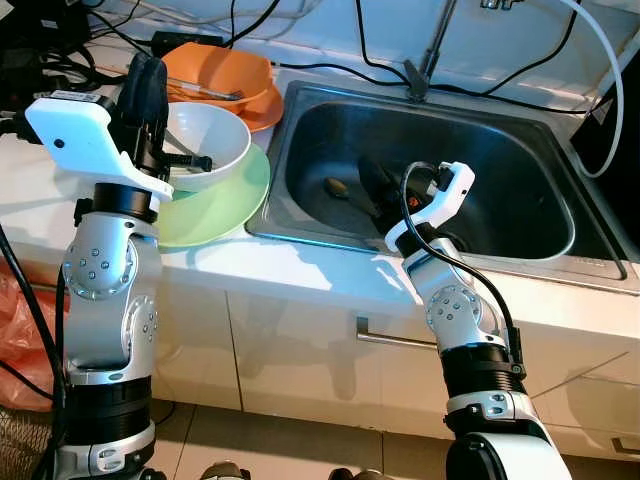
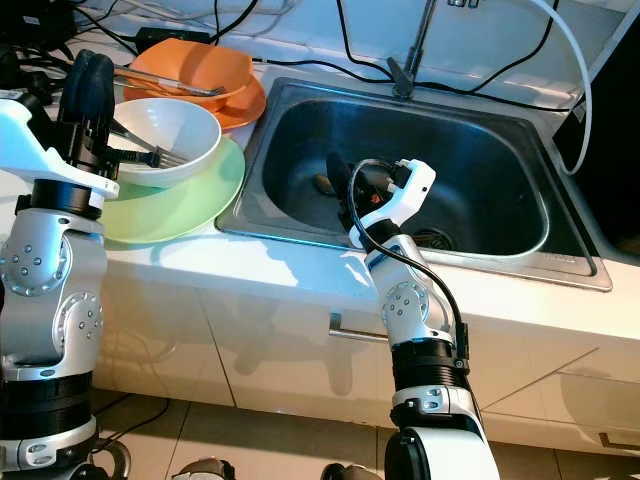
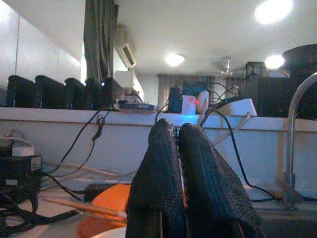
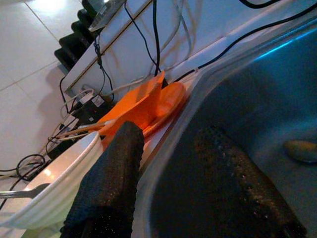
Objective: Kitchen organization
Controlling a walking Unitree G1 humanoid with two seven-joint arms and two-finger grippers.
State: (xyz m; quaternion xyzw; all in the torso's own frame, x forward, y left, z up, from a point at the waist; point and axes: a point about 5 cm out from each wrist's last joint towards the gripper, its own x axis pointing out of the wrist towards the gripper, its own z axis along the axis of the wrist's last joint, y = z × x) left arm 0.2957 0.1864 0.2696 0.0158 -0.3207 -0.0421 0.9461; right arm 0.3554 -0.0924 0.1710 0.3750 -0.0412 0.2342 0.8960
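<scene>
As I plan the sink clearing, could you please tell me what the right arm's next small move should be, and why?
Probably lower the open right tool a little further toward the small spoon lying on the steel sink floor: its fingers are well above it, apart and empty.

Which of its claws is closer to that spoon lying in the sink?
The right gripper: it is over the sink, well above the spoon. The left gripper is raised over the white bowl on the counter.

No legible text, label, brand or number anywhere — not on counter, dishes or sink
</scene>
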